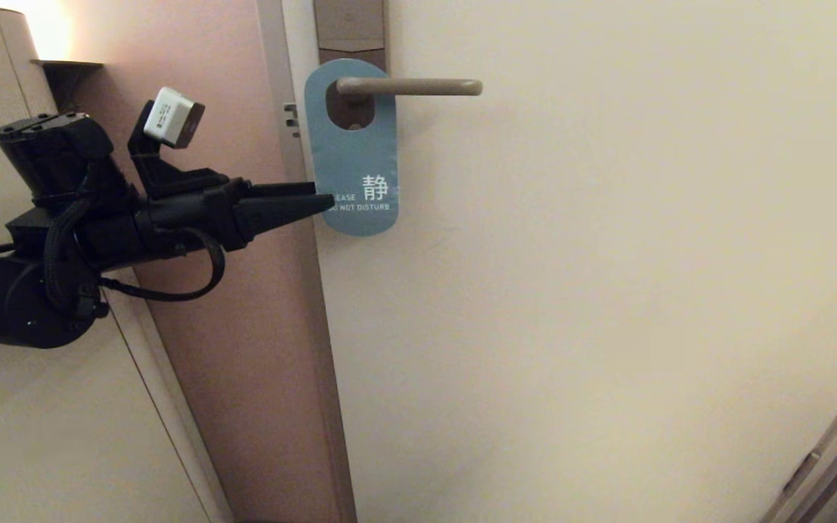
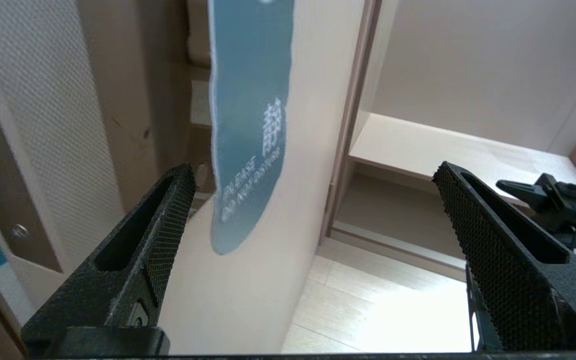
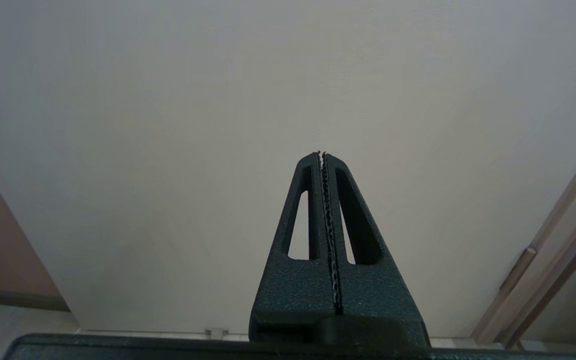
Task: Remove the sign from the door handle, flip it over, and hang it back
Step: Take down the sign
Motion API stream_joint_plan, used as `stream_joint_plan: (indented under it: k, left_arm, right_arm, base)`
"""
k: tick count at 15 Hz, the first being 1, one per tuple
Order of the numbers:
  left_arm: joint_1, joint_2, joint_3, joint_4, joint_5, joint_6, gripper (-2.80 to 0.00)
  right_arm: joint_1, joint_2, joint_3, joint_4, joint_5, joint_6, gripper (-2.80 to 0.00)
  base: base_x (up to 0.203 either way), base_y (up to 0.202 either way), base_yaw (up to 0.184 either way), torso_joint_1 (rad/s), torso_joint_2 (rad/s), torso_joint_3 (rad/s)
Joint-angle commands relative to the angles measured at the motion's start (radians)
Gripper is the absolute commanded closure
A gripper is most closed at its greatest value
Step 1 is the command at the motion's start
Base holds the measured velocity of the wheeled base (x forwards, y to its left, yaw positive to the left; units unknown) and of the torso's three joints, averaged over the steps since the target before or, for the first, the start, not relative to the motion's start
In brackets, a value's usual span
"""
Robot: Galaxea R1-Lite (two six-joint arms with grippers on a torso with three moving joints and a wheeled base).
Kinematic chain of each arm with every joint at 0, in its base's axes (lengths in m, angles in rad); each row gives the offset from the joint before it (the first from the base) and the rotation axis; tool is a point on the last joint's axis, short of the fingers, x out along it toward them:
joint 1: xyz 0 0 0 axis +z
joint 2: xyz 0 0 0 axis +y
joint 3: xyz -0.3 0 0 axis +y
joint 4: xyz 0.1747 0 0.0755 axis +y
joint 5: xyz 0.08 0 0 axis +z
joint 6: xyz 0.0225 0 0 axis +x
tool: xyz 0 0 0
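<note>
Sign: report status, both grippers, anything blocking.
Left gripper open at sign's lower edge, no grip. Right gripper shut, empty, facing bare door. Sign on handle, blue side out. Nothing blocking.

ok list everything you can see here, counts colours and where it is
sign: 1, blue side out with white lettering, hanging on the door handle by its oval hole
door handle: 1, beige lever, high on the door
backplate: 1, brown-grey, behind the handle
door: 1, cream, filling the right of the head view
door frame: 1, beige, left of the door
left gripper: 1, black, open, fingertips at the sign's lower left edge
right gripper: 1, black, shut, empty, facing the door
</note>
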Motion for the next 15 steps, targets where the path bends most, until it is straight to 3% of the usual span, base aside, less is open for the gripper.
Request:
stream_joint_plan:
  k: [1,5,15]
  left_arm:
    - [0.000,0.010,-0.015,-0.006,-0.007,-0.004,-2.80]
    - [0.001,0.035,-0.041,-0.006,-0.041,-0.005,-2.80]
    - [-0.013,0.065,-0.100,0.010,-0.049,-0.005,-2.80]
  right_arm:
    - [0.000,0.000,0.000,0.001,0.000,0.000,0.00]
    - [0.000,0.000,0.000,0.002,0.000,0.000,0.00]
    - [0.000,0.000,0.000,0.000,0.000,0.000,0.00]
  base:
    - [0.000,0.000,0.000,0.000,0.00,0.000]
    - [0.000,0.000,0.000,0.000,0.00,0.000]
    - [0.000,0.000,0.000,0.000,0.00,0.000]
